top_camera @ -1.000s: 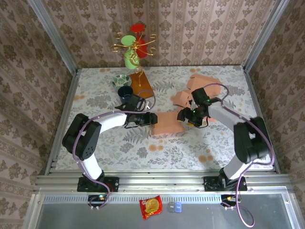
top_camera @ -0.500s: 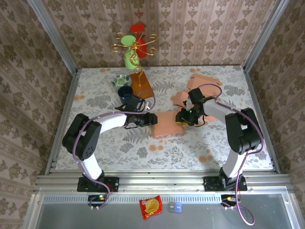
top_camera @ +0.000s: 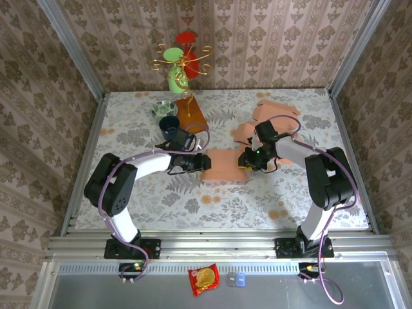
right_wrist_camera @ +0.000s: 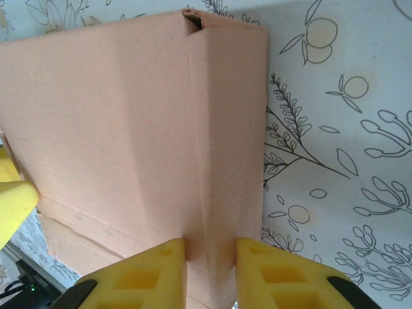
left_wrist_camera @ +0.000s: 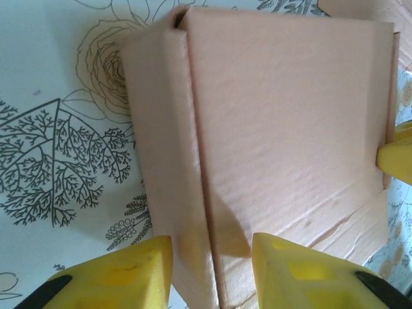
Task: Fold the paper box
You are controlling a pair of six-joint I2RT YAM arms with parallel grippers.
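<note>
- The salmon-pink cardboard box [top_camera: 225, 168] lies in the middle of the flowered table [top_camera: 129, 193], between the two arms.
- The right gripper [right_wrist_camera: 211, 248] is clamped on a doubled side wall [right_wrist_camera: 225, 129], at the bottom centre of its view.
- The left gripper [left_wrist_camera: 212, 254] straddles the opposite wall [left_wrist_camera: 161, 129]; we cannot tell if it presses on it.
- We judge the two long walls as folded. The creased end flap [left_wrist_camera: 347, 225] at the lower right seems not yet tucked, so the ends are left to do.

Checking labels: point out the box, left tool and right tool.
box [top_camera: 225, 167], top view, middle panel.
left tool [left_wrist_camera: 209, 257], left wrist view, midway between fingertips.
right tool [right_wrist_camera: 211, 257], right wrist view, midway between fingertips.
</note>
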